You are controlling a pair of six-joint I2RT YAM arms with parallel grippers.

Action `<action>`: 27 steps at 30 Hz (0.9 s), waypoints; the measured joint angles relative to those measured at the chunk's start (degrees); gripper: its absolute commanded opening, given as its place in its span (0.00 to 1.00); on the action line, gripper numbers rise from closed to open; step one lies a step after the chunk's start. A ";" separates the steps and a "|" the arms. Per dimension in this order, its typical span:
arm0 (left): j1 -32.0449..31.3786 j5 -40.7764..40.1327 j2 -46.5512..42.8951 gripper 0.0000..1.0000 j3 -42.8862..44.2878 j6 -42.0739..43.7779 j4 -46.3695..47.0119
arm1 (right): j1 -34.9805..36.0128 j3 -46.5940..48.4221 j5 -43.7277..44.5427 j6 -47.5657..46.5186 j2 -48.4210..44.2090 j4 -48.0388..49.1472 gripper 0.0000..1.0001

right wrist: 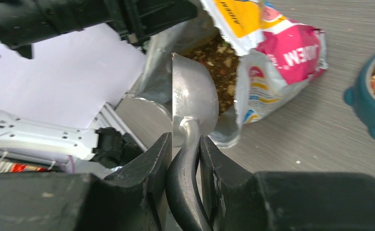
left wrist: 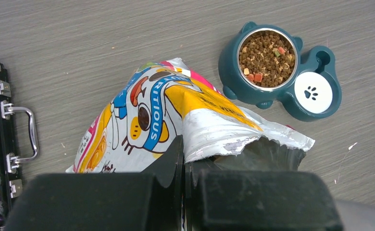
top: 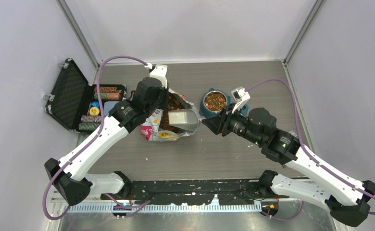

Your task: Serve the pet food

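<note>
Now: right gripper clamped on scoop handle, scoop's long axis pointing into bag mouth; kibble lies just past its lip. Left gripper pinched closed on bag rim. Part-filled bowl nearer right arm.

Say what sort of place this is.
Probably a lab test cell staged for pet feeding: plain white walls, grey wood-grain table, opened colourful foil kibble bag, teal plastic pet bowl.
</note>
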 measured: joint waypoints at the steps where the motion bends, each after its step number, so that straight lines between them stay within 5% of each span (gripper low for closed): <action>1: 0.00 -0.13 0.00 0.00 0.00 -0.02 0.00 | 0.00 0.00 0.87 -0.35 -0.13 -0.61 0.05; 9: -0.20 0.07 0.00 0.00 -0.11 -1.46 0.02 | 3.85 0.48 8.90 -3.15 -1.07 -4.37 0.05; 16: -1.16 0.00 -0.04 0.00 -0.35 -1.99 0.02 | 15.15 6.40 23.85 -7.50 12.87 -5.46 0.05; 27: -3.28 -0.15 -0.63 0.00 -1.40 -3.04 0.39 | 16.96 12.28 39.32 -9.86 28.48 -4.07 0.05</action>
